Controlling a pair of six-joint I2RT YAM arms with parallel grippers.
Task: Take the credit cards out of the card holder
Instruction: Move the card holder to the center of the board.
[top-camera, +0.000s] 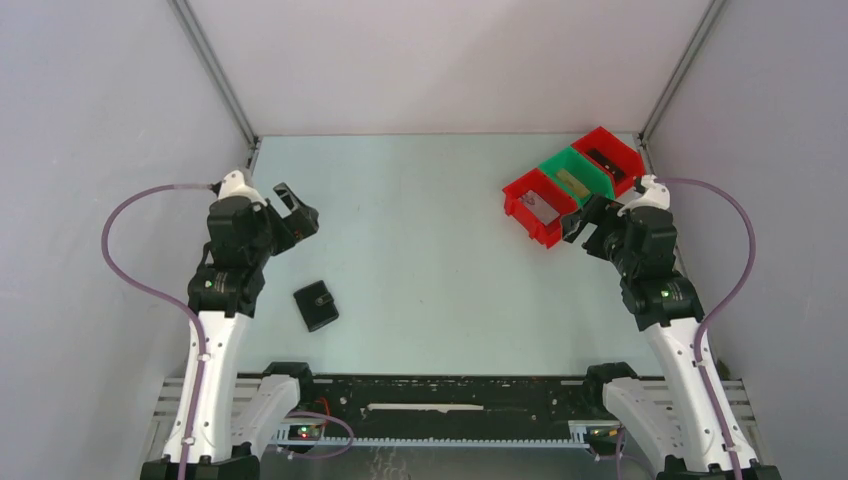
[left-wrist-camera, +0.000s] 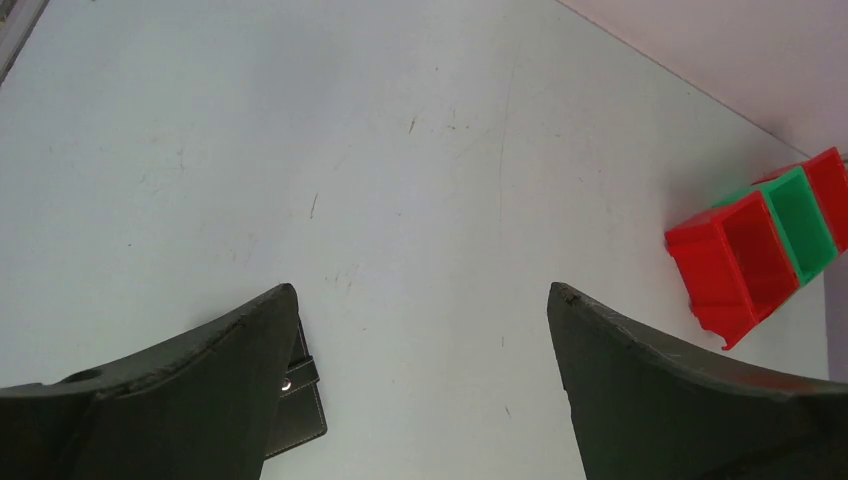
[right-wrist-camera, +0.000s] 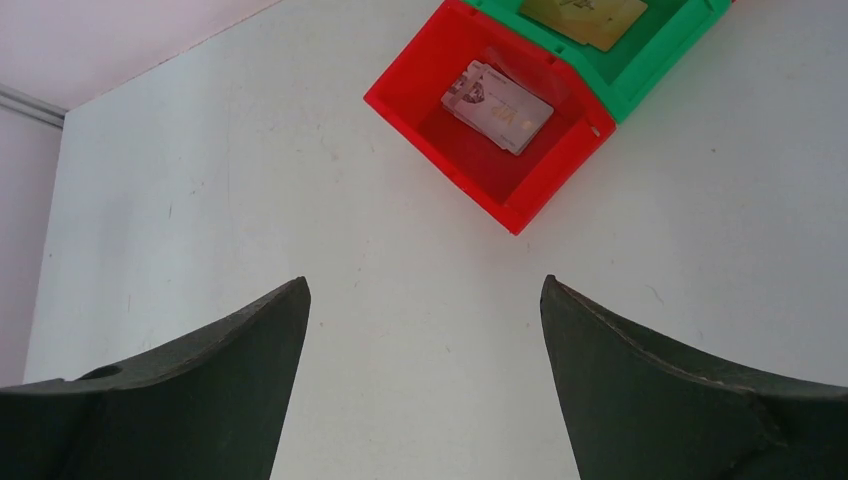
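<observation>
The card holder (top-camera: 315, 305) lies folded shut on the table near the left arm, its strap tab on top. In the left wrist view only its corner and snap strap (left-wrist-camera: 300, 395) show, behind my left finger. A pale credit card (right-wrist-camera: 497, 107) lies in the near red bin (right-wrist-camera: 540, 195), and a yellowish card (right-wrist-camera: 585, 15) lies in the green bin (right-wrist-camera: 640, 90). Both cards also show in the top view (top-camera: 543, 207) (top-camera: 573, 181). My left gripper (top-camera: 298, 207) (left-wrist-camera: 421, 290) is open and empty, above and behind the holder. My right gripper (top-camera: 580, 218) (right-wrist-camera: 424, 282) is open and empty beside the near red bin.
Three joined bins stand at the back right: red (top-camera: 520, 192), green (top-camera: 590, 185) and red (top-camera: 625, 150), the far one holding a dark item. They also show in the left wrist view (left-wrist-camera: 720, 270). Grey walls enclose the table on three sides.
</observation>
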